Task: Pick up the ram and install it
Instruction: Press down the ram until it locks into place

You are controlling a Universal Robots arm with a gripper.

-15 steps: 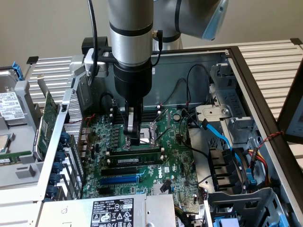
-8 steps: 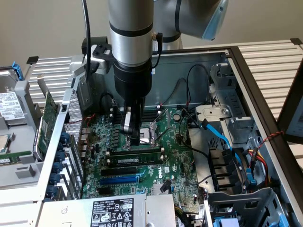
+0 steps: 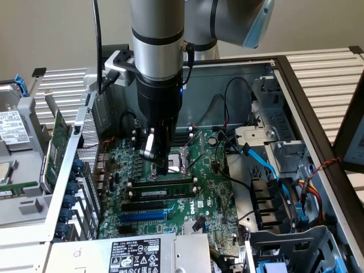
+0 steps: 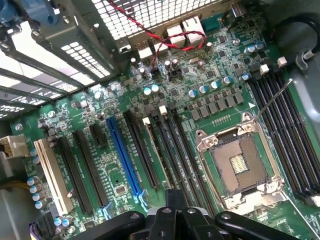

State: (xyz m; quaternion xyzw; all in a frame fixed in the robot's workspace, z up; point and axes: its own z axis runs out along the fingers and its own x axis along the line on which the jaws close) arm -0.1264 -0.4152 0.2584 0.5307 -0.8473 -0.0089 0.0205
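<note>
The ram (image 3: 165, 193), a long green stick with a small white label, stands on edge in a black slot of the motherboard (image 3: 210, 187), just beyond the blue slot (image 3: 153, 216). In the wrist view the ram (image 4: 156, 152) shows edge-on as a thin strip between black slots, running up to my fingertips. My gripper (image 3: 162, 169) hangs straight down over the board between the ram and the CPU socket (image 3: 185, 154). Its black fingers (image 4: 176, 200) are shut together, their tips just above the ram's top edge. Nothing is held between them.
The open PC case (image 3: 296, 85) walls the board in. A larger green expansion card (image 3: 54, 145) stands outside the perforated rear panel at the exterior view's left. Blue and black cables (image 3: 267, 165) and the drive cage crowd the right. The power supply (image 3: 136, 253) lies at the front.
</note>
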